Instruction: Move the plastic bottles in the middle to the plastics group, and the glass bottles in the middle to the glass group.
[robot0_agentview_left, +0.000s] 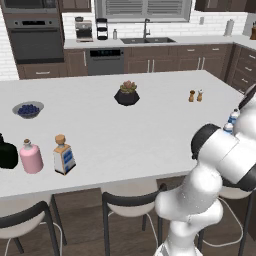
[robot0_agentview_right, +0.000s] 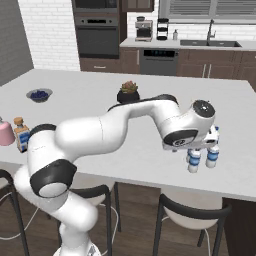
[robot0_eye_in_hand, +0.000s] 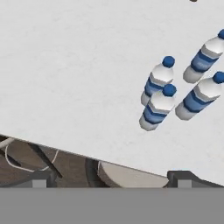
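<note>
Hand view looks down on four small clear water bottles standing upright near the counter's (robot0_eye_in_hand: 65, 65) front edge: two side by side and nearly touching (robot0_eye_in_hand: 158, 78) (robot0_eye_in_hand: 156, 108), and two more just beside them (robot0_eye_in_hand: 202, 59) (robot0_eye_in_hand: 199, 97). I judge that the plastic bottles now stand with the plastics group, so all four sit as one cluster; which pair is which cannot be told, since they look alike.

At the counter's other end the square corked glass bottle (robot0_agentview_left: 63, 155) stands upright just beside the pink flask (robot0_agentview_left: 31, 157), with the squat black bottle (robot0_agentview_left: 7, 152) next to that. So the glass bottle already stands with the glass group, and by my reading both sorts are done.

The claw (robot0_agentview_right: 209, 145) hangs just above the water bottles at the arm's end. From the hand camera the bottles lie ahead and off to one side, none between the fingertips. The claw pinches nothing; whether its fingers are spread or pressed together cannot be told.

A potted succulent (robot0_agentview_left: 127, 93) and a bowl of blueberries (robot0_agentview_left: 28, 109) sit well apart from both groups.
</note>
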